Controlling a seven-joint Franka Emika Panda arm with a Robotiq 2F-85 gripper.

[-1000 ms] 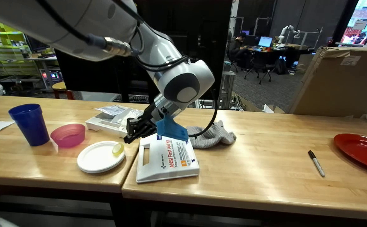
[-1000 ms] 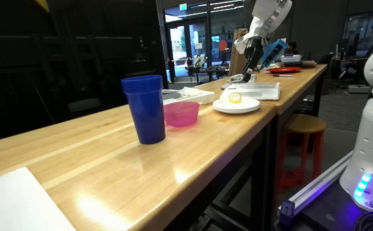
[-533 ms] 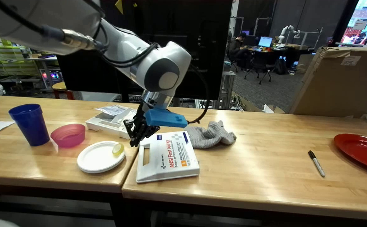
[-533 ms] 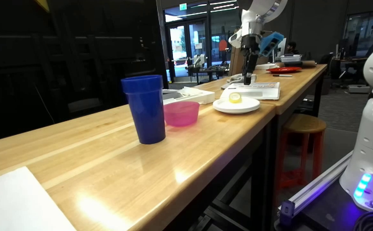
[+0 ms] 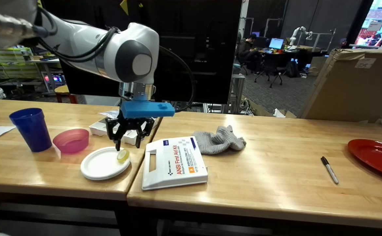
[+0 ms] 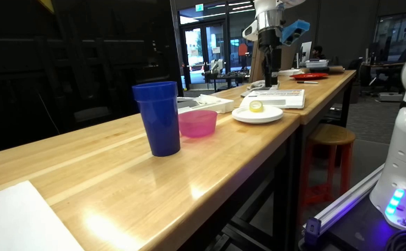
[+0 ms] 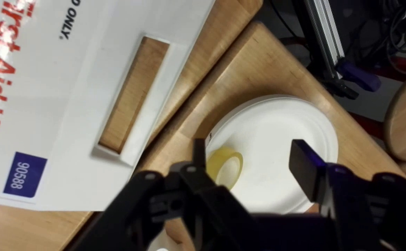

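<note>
The gripper hangs, fingers spread wide and holding nothing, above the yellow tape roll, which stands on edge on the right side of the white plate, left of the first aid kit.

In the wrist view, the gripper partly hides the tape roll; an exterior view crops the red plate.
</note>
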